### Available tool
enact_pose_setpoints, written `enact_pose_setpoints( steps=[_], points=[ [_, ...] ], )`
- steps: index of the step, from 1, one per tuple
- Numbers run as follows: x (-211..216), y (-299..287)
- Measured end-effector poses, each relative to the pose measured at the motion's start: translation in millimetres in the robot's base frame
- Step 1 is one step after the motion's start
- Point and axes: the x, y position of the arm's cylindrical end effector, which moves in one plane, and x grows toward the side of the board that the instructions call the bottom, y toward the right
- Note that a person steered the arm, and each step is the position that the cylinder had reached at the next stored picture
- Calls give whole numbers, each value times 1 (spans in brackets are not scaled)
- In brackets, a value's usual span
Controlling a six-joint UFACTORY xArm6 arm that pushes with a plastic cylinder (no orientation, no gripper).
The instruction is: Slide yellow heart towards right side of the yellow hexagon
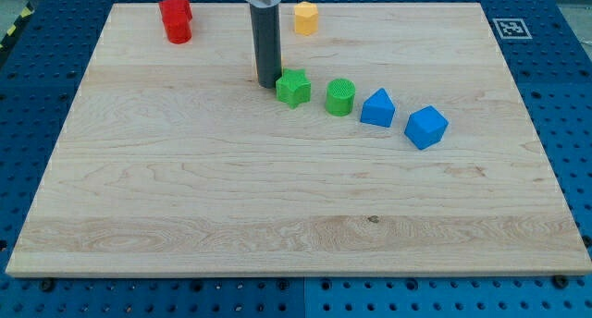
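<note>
Seven blocks show clearly on the desk (185, 216), and of an eighth we see only a sliver. Our rod carries no claw, so there is nothing to be apart or clamped. My tip (268, 84) rests just left of the green star (294, 87), touching or nearly so. The yellow heart (256, 73) is almost wholly hidden behind the rod; only a thin yellowish edge peeks out on the rod's left, so we cannot tell its exact pose. The yellow hexagon (306, 18) sits farther back, slightly right of the rod. Right of the star run the green cylinder (340, 97), a blue wedge-like block (377, 108) and a blue cube (425, 127). Two red blocks (176, 18), a star and a cylinder, stand far left.
</note>
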Motion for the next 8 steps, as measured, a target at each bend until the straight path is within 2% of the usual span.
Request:
enact_pose_setpoints(
  steps=[3, 7, 8],
  points=[
    [-19, 0],
    [-87, -8],
    [-89, -8]
  ],
)
